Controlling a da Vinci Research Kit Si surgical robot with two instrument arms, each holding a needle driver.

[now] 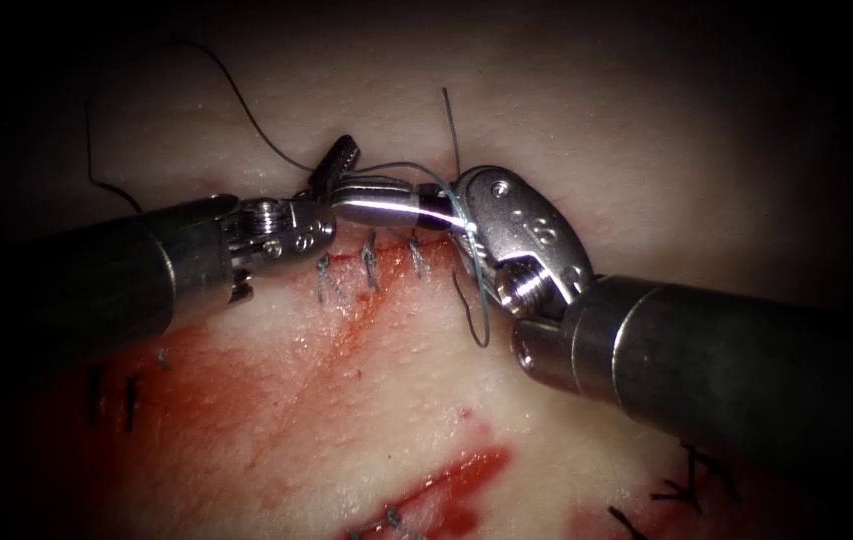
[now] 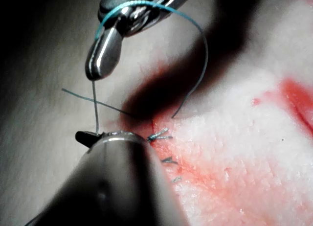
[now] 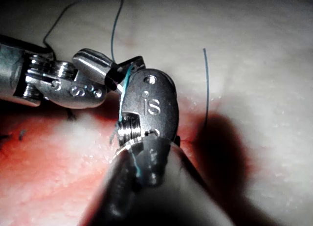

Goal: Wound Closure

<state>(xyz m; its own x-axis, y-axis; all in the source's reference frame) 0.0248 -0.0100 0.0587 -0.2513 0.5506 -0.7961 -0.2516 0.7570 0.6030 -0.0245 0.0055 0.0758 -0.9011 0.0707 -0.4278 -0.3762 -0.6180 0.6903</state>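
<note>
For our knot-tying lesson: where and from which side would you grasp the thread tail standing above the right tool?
Probably near its free upper end, from the endoscope view's left: the thread tail stands upright, clear of the tissue, while its base disappears behind the right tool.

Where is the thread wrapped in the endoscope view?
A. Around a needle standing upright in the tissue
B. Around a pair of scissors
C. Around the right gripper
C: the teal thread loops over the right gripper where it meets the left gripper, above the stitches in the tissue.
</note>
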